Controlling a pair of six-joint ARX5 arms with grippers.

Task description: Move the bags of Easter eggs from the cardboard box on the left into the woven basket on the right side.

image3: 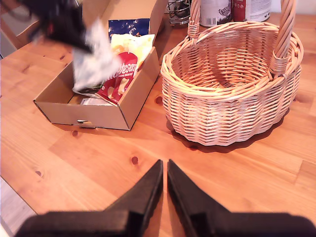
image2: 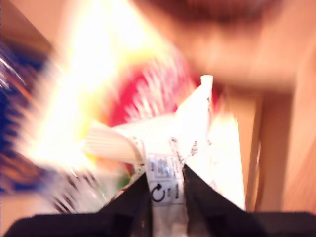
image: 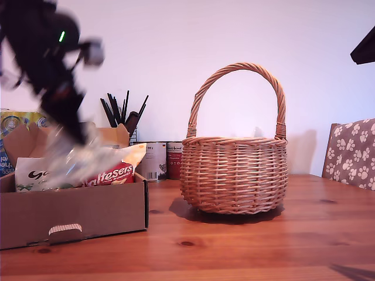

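Note:
My first gripper (image2: pixel 165 178) is shut on a pale whitish crinkly bag (image2: pixel 165 170), which hangs blurred over the cardboard box (image: pixel 76 212) at the exterior view's left. The second wrist view shows the same bag (image3: pixel 96 59) under the blurred first arm (image3: pixel 59 19). A Maltesers bag (image: pixel 114 172) and a whitish Galaxy bag (image: pixel 32 175) lie in the box, with a blue bag (image3: pixel 128 27) behind them. The woven basket (image: pixel 234 170) stands beside the box; its inside shows only wicker (image3: pixel 232 69). My second gripper (image3: pixel 164 167) is shut on nothing, above bare table.
Two tins (image: pixel 155 161) and a black utensil holder (image: pixel 123 111) stand behind the box and basket. A yellow-and-blue pack (image: pixel 17 123) sits behind the box. A paw-print chair back (image: pixel 351 152) is at the exterior view's right. A dark arm part (image: pixel 364 47) shows at that view's upper right.

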